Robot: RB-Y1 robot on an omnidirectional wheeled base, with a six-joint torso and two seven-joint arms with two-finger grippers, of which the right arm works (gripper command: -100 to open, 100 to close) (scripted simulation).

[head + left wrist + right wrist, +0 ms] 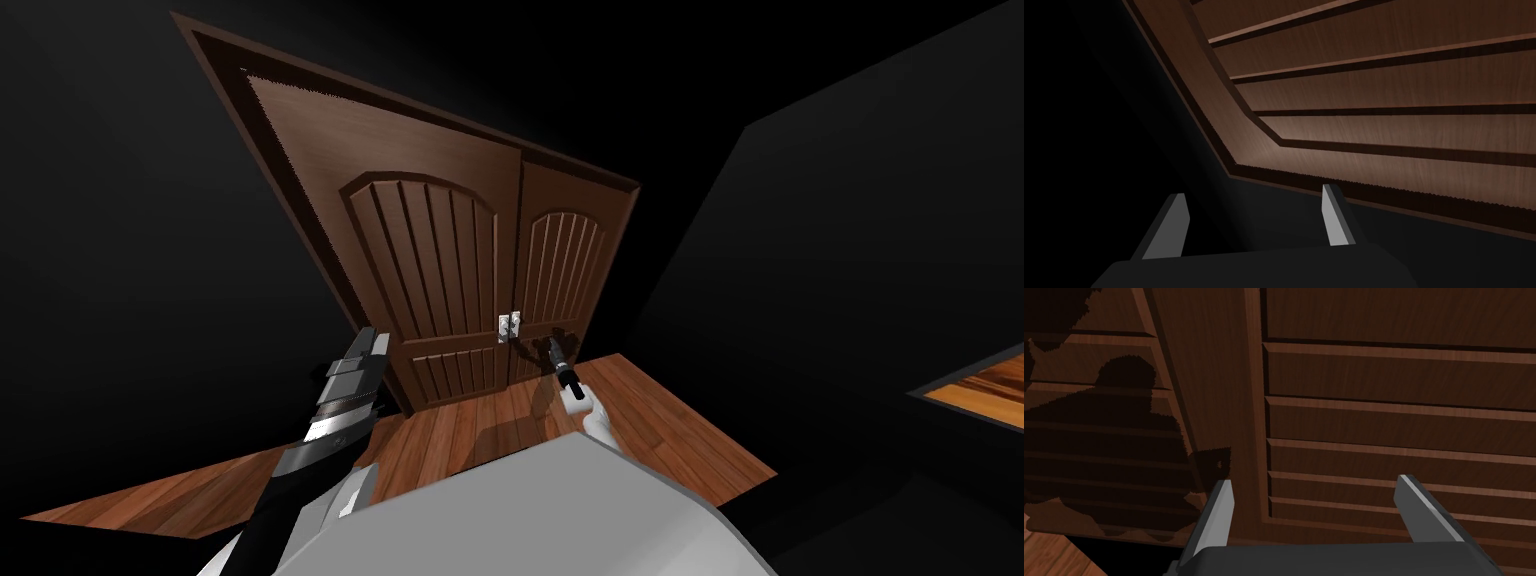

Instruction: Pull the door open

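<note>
Facing a dark brown double door (440, 250), I get the whole layout from the head view. It has two leaves with arched, slatted panels, and a pair of small silver handles (510, 324) sits where the leaves meet, close to the picture's middle. My right gripper (552, 345) hangs near those handles, at about 4 o'clock from them, above the wooden floor (640, 420). I cannot tell from there whether it touches the door. The right wrist view adds the close detail: both fingers (1216, 518) stand spread apart with nothing between them, so that tool is released. Beyond them lie the grooved slats of one leaf and, on the neighbouring leaf, my own dark shadow (1109, 453), with a corner of floor past the door's lower edge. My left gripper (1254, 222) is likewise released, its two fingers wide apart and empty. Its wrist view looks along the slats and the raised border of the other leaf, with a black area (1079, 125) past the frame's edge. The head view places that gripper at about 9 o'clock from the handles, well apart from them, by the door's outer edge.
</note>
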